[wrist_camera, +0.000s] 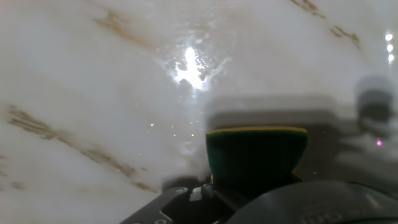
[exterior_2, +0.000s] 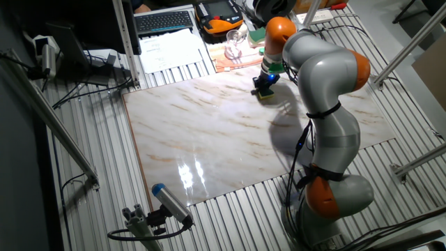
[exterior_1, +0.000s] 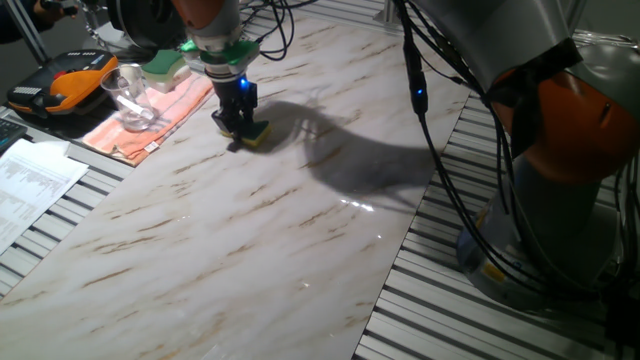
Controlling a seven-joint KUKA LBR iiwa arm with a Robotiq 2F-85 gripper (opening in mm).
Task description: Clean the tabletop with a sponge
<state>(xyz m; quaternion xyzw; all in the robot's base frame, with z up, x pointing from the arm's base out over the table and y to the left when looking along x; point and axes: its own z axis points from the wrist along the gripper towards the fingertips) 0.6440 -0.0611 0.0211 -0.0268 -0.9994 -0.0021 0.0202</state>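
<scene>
The gripper [exterior_1: 238, 122] is clenched on the sponge [exterior_1: 256, 133], pressing it flat on the tabletop [exterior_1: 250, 230] (near the edge by the pink cloth [exterior_1: 150, 115]).

sponge [wrist_camera: 256, 155] btm hidden by end effector [wrist_camera: 249, 196], blurry

White brown-veined tabletop [exterior_1: 250, 230], dark green and yellow sponge [wrist_camera: 256, 155], black claw [exterior_1: 238, 122]

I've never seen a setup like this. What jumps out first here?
The big grey-and-orange arm bends over a glossy marble tabletop. Its gripper presses a green-and-yellow sponge onto the slab near one end. Just off that end lie a pink cloth and a clear glass.
</scene>
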